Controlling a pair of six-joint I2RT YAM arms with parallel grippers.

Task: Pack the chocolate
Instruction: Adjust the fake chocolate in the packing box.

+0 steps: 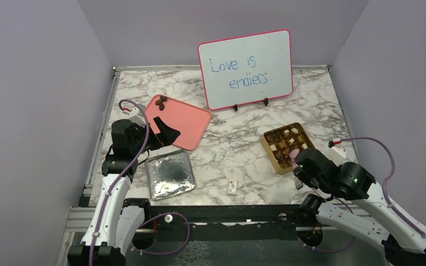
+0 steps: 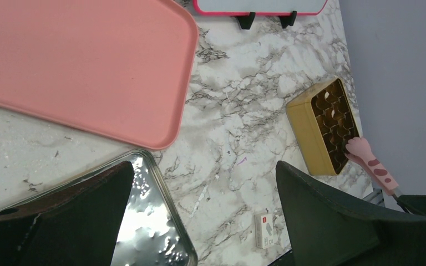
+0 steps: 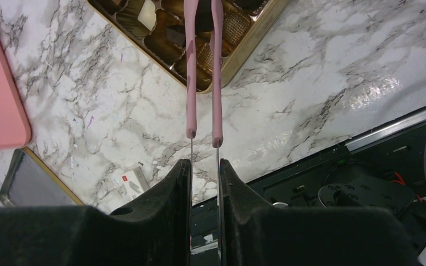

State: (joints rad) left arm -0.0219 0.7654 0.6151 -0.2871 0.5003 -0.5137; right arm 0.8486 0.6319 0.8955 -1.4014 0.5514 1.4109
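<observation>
Top external: loose chocolate (image 1: 162, 101) clustered on pink tray (image 1: 191, 124), well left of gold box (image 1: 270, 156), farther back; more filling box cells. Left end effector (image 1: 166, 132) nearer cluster, left of box. Left wrist: same end effector released wide, empty. Right wrist: right end effector (image 3: 204, 166) clenched on pink tongs (image 3: 190, 83), long axis straight into box; tips hidden. Pieces roundish, no readable axis or heading.

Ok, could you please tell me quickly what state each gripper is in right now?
Left gripper: open, holding nothing.
Right gripper: closed on the pink tongs, their tips at the gold box.
</observation>
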